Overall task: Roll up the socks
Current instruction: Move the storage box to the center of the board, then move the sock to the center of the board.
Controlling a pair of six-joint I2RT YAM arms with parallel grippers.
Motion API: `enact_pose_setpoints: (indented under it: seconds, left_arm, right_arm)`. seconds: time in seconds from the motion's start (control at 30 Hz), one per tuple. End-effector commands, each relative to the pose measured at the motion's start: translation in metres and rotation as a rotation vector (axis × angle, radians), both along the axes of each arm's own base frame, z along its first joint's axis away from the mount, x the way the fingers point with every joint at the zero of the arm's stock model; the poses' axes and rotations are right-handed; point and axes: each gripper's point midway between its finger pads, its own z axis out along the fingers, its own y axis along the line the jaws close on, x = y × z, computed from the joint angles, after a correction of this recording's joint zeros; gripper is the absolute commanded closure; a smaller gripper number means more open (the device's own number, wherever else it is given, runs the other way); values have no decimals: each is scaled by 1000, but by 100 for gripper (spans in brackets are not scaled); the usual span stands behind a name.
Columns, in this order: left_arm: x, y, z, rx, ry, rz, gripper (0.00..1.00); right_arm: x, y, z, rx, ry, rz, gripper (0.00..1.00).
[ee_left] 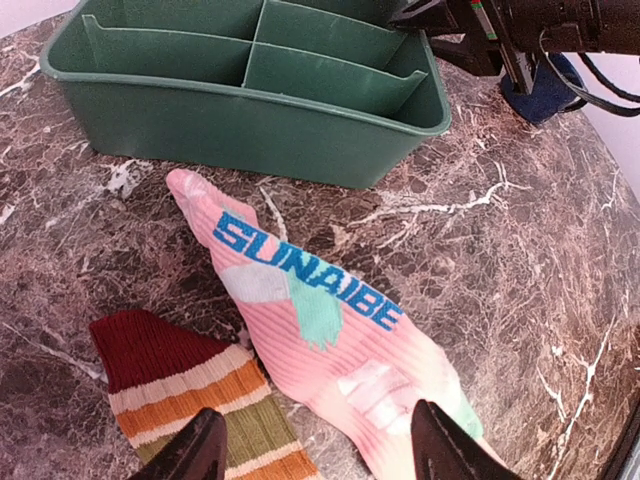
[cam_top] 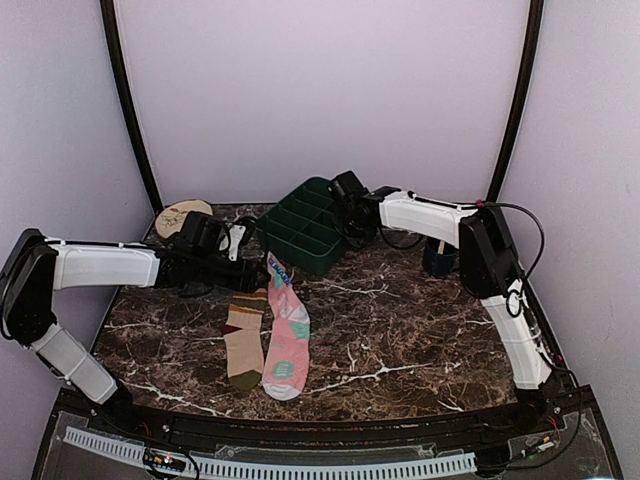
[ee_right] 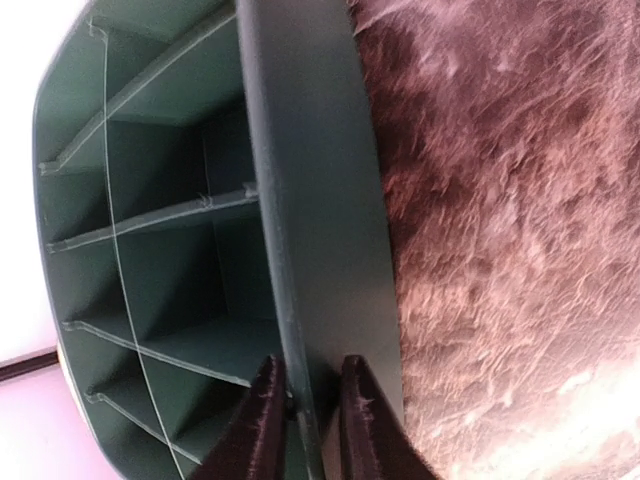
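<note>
Figure: desk point(cam_top: 420, 330) of dark veined marble, seen from above and from both wrists. The pink sock point(ee_left: 320, 320) and the striped sock point(ee_left: 190, 395) lie flat, side by side, at the near centre of the desk, the striped one on the left and their long edges touching. Their toes point to the near edge. The pink sock, lettered in blue with teal and white patches, slants so that its far end lies just beside the near wall of the green tray point(ee_left: 250, 130). The striped sock shows a maroon band at its far end, then bands of cream, orange and olive. The left pincer point(ee_left: 320, 450) hangs over the far halves of both socks with its fingers point(ee_left: 195, 450) spread wide and nothing between them, so it stands open. The divided tray stands at the far centre of the desk. The right pincer point(ee_right: 308, 410) reaches in from the right and straddles the tray's right wall, one finger inside a compartment and one outside. The frames do not show whether these fingers press the wall. A beige disc point(cam_top: 180, 215) lies at the far left corner, well apart from the socks. A dark blue cup point(cam_top: 438, 262) stands on the right of the tray, under the right arm.
</note>
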Motion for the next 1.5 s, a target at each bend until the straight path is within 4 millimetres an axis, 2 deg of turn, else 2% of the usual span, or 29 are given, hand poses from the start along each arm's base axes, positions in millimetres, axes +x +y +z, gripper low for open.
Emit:
enact_pose_setpoints:
  seconds: [0.0, 0.17, 0.33, 0.53, 0.63, 0.73, 0.9, 1.13, 1.27, 1.47]
  left_arm:
    - [-3, 1, 15, -42, -31, 10, 34]
    - [-2, 1, 18, -50, -39, 19, 33]
    - [2, 1, 20, -43, -48, 23, 31]
    - [9, 2, 24, -15, -65, 27, 29]
    - [11, 1, 22, -1, -62, 22, 27]
    - [15, -2, 15, 9, -47, 16, 26]
    - [27, -3, 0, 24, -1, 26, 25]
    - [47, 4, -16, 1, 78, 63, 23]
    - [55, 12, -23, -19, 117, 88, 22]
    - [60, 10, -22, -38, 132, 88, 21]
  right_arm:
    - [-23, 19, -19, -2, 45, 67, 71]
    - [-20, 19, 20, -80, -86, 185, 49]
    - [-20, 23, 57, -141, -199, 296, 39]
    - [-36, 18, 96, -233, -290, 396, 36]
    - [-53, 13, 106, -296, -306, 458, 36]
    - [-79, 17, 110, -364, -319, 578, 35]
    - [-143, 33, 95, -403, -321, 831, 34]
    - [-241, 63, 57, -393, -271, 1215, 33]
    - [-277, 70, 40, -348, -207, 1352, 32]
    - [-306, 71, 25, -277, -105, 1431, 32]
